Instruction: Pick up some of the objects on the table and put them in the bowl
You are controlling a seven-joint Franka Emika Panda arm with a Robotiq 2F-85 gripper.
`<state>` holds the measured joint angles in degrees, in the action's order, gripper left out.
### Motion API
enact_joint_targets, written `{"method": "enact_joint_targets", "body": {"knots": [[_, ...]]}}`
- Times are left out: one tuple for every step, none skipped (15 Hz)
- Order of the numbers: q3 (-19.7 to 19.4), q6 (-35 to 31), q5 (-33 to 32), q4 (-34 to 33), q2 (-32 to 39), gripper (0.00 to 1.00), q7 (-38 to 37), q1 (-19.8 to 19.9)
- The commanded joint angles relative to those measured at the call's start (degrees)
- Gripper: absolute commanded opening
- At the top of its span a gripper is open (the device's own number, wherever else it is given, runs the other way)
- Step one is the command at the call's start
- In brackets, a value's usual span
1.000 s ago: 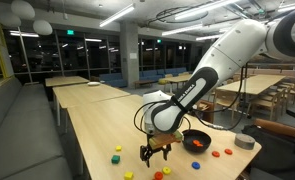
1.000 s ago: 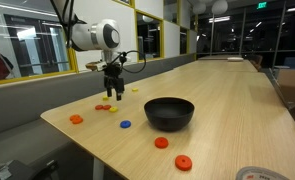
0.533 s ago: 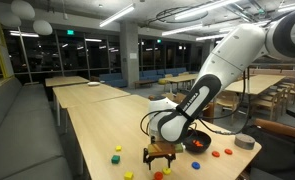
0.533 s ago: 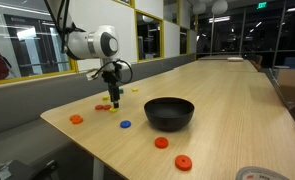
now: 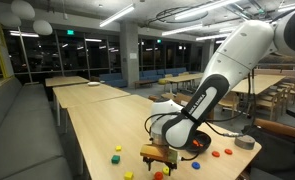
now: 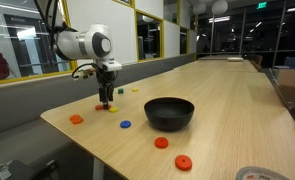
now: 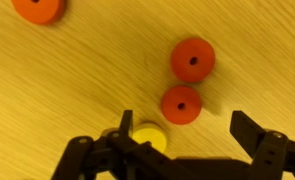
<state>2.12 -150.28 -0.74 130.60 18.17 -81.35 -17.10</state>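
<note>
On the pale wooden bench (image 6: 237, 110), your pincer (image 7: 184, 126) hangs open, gripping nothing, above four small pieces: an upper red disc (image 7: 192, 59), a lower red disc (image 7: 181, 104), one orange disc (image 7: 37, 8) and one yellow disc (image 7: 150, 136) just inside a finger. One shallow black bowl (image 6: 169, 112) stands near.

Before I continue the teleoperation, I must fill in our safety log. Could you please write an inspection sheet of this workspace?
surface: pale wood table, no spill seen.
job's things: black bowl upright; red discs, orange disc, blue disc and yellow piece lie scattered on the table.
clutter: grey tape roll near the table end.
grippers: gripper low over the table, jaws open, gripping nothing; the yellow piece lies by one jaw.
cables: thin cable loops at the wrist.
surroundings: more tables, dark windows.
</note>
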Motion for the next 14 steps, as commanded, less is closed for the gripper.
{"method": "enact_joint_targets", "body": {"knots": [[-1.47,-4.94,-0.88,5.60,-4.15,1.00,-9.33,-1.49],[-1.63,-6.03,-1.08,6.68,-4.62,1.00,-11.20,-1.45],[-1.89,-6.96,-1.49,7.70,-4.99,1.00,-12.87,-1.39],[-2.15,-7.69,-1.86,8.47,-5.26,1.00,-14.26,-1.29],[-2.43,-8.28,-2.23,9.17,-5.44,1.00,-15.27,-1.08],[-2.71,-8.65,-2.50,9.63,-5.63,1.00,-16.19,-0.89],[-3.00,-9.09,-2.78,10.06,-5.75,1.00,-16.84,-0.74],[-3.33,-9.00,-3.24,10.24,-5.84,1.00,-17.67,-0.74],[-3.52,-8.95,-3.41,10.35,-5.88,1.00,-18.08,-0.63],[-3.75,-8.80,-3.74,10.32,-5.81,1.00,-18.51,-0.61],[-3.95,-8.37,-4.23,10.19,-5.75,1.00,-18.97,-0.63],[-4.10,-8.13,-4.66,10.09,-5.68,1.00,-19.41,-0.64],[-4.16,-7.80,-4.99,9.99,-5.67,1.00,-19.59,-0.62],[-4.12,-7.59,-5.15,9.89,-5.61,1.00,-19.67,-0.57]]}}
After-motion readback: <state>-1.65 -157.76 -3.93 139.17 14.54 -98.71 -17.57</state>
